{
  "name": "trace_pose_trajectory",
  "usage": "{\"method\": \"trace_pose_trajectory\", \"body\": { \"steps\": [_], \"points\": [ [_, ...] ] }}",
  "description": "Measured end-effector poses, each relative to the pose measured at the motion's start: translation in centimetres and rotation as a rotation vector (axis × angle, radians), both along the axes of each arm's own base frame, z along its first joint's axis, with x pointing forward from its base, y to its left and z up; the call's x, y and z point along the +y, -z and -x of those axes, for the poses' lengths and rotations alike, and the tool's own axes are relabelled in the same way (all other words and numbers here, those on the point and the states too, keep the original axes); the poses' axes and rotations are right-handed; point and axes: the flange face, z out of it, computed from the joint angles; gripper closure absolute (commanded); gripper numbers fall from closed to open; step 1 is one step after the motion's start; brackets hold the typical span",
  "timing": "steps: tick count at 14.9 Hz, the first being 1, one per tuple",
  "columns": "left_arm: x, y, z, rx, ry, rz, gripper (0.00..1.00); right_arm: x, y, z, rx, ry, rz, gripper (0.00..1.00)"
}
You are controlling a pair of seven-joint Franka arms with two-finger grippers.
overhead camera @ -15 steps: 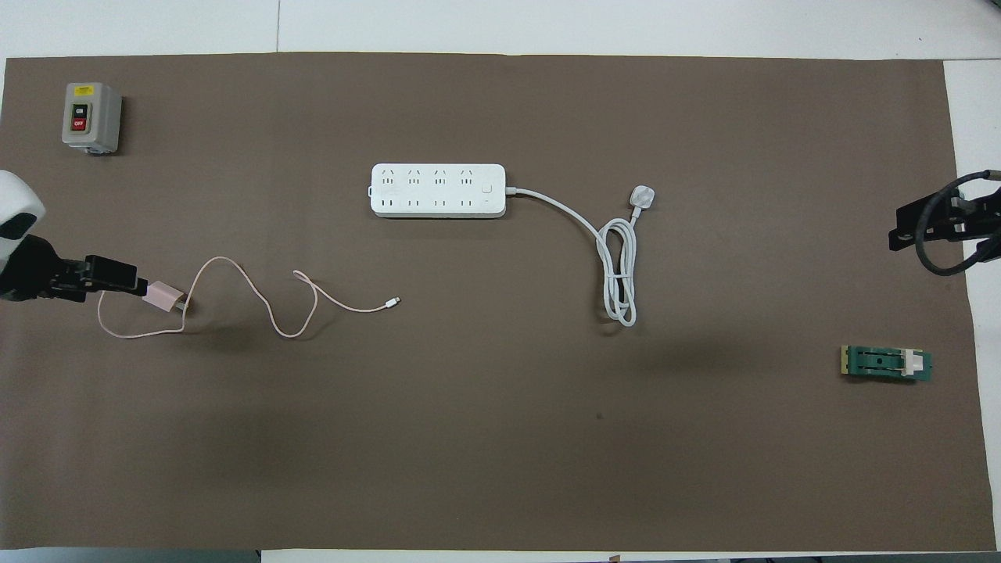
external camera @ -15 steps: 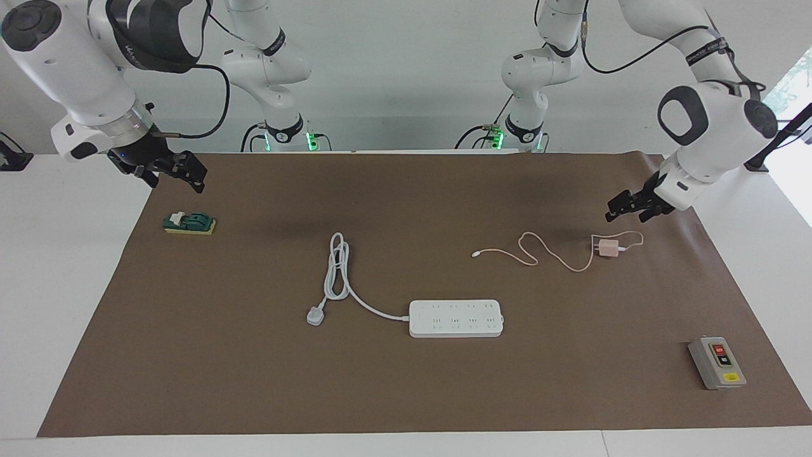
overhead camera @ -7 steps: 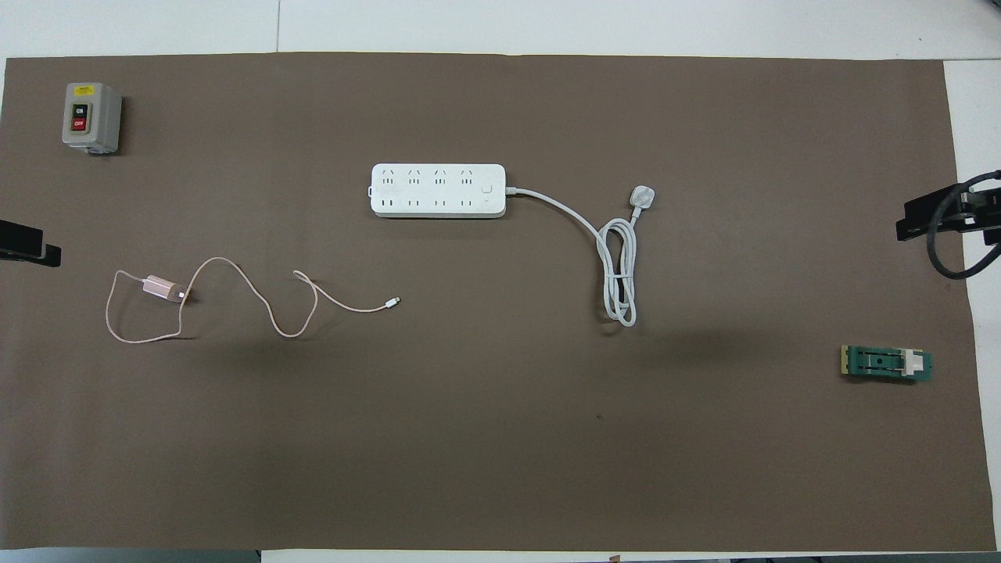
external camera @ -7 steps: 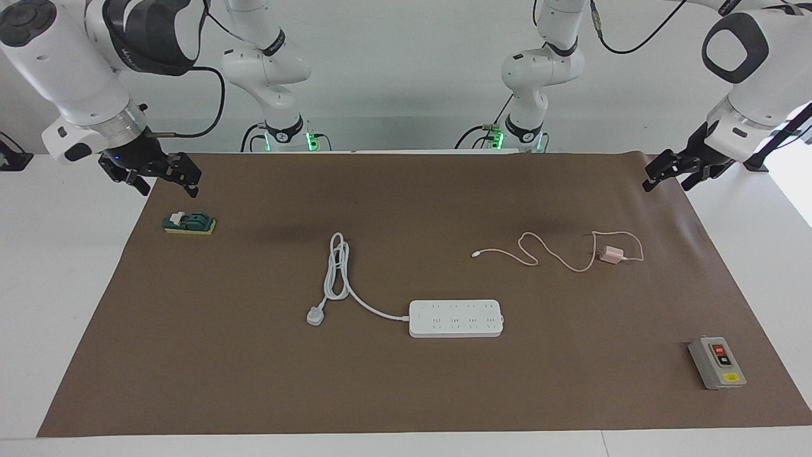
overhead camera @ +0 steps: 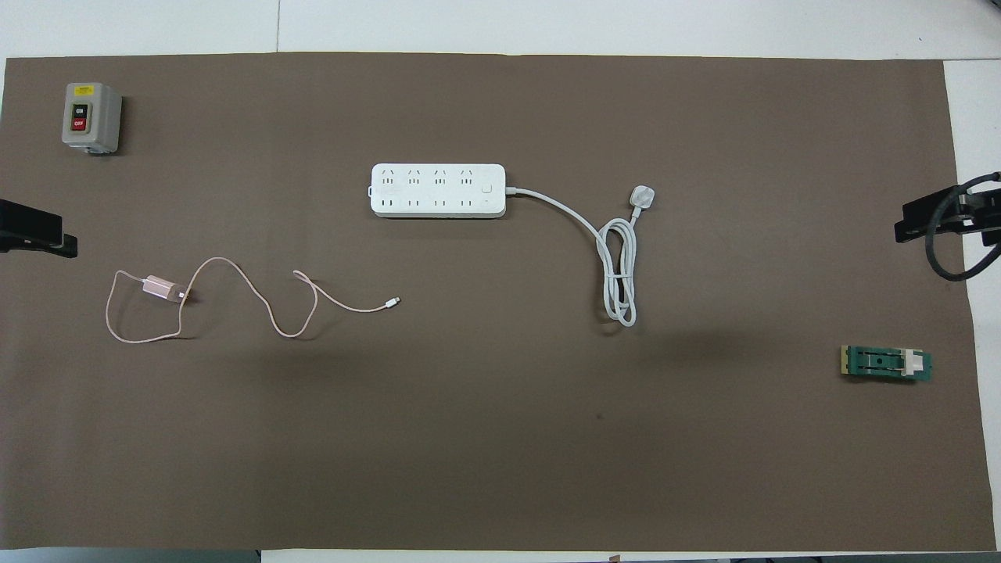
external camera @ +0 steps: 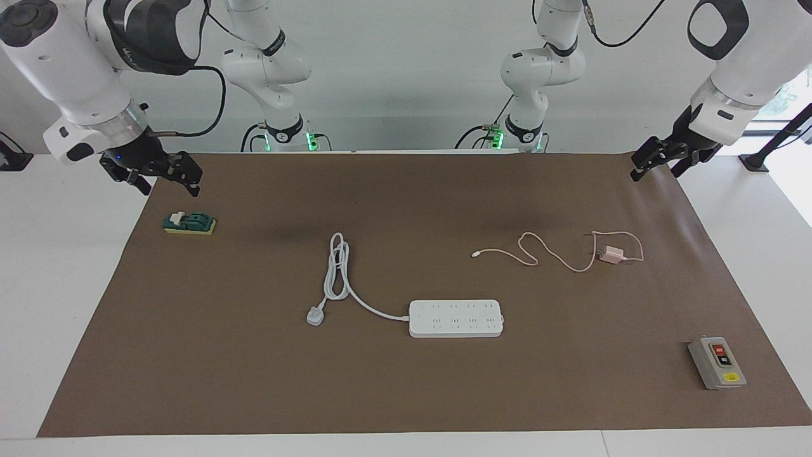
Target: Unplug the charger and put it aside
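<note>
The charger (external camera: 611,255) (overhead camera: 160,287), a small pale pink cube, lies loose on the brown mat toward the left arm's end of the table. Its thin pink cable (external camera: 545,257) (overhead camera: 274,313) snakes toward the table's middle and ends in a white connector (external camera: 474,255) (overhead camera: 396,299). It is not plugged into the white power strip (external camera: 455,318) (overhead camera: 436,190), which lies farther from the robots. My left gripper (external camera: 653,166) (overhead camera: 55,238) hangs open and empty over the mat's edge, well apart from the charger. My right gripper (external camera: 166,179) (overhead camera: 931,223) waits in the air near a green switch block.
A grey box with a red button (external camera: 717,363) (overhead camera: 91,117) sits at the mat's corner farthest from the robots, at the left arm's end. The green switch block (external camera: 189,223) (overhead camera: 886,363) lies at the right arm's end. The strip's thick white cord (external camera: 336,273) (overhead camera: 618,266) is coiled beside it.
My left gripper has lifted away from the charger and drawn back to the mat's edge. The charger cube has settled on the mat, its cable loop slightly shifted. The right gripper barely moved.
</note>
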Motion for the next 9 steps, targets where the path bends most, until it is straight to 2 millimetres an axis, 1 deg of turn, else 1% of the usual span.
{"method": "trace_pose_trajectory", "body": {
  "steps": [2, 3, 5, 7, 9],
  "points": [
    [-0.2, -0.3, 0.2, -0.003, 0.019, -0.038, 0.0, 0.1, 0.0, 0.0, -0.001, -0.006, 0.0, 0.0],
    [-0.7, -0.2, 0.1, -0.002, 0.031, -0.047, 0.0, 0.1, 0.0, 0.0, -0.001, -0.009, 0.001, 0.0],
    [-2.6, 0.2, 0.1, 0.004, 0.069, -0.052, 0.0, 0.2, 0.0, 0.0, 0.005, -0.013, 0.0, 0.0],
    [-4.8, 1.2, 0.1, 0.017, 0.109, -0.054, 0.0, 0.2, -0.1, 0.2, 0.016, -0.025, 0.0, 0.0],
    [-6.4, 1.9, 0.2, 0.022, 0.14, -0.055, 0.0, 0.2, -0.1, 0.2, 0.018, -0.051, -0.002, 0.0]
  ]
}}
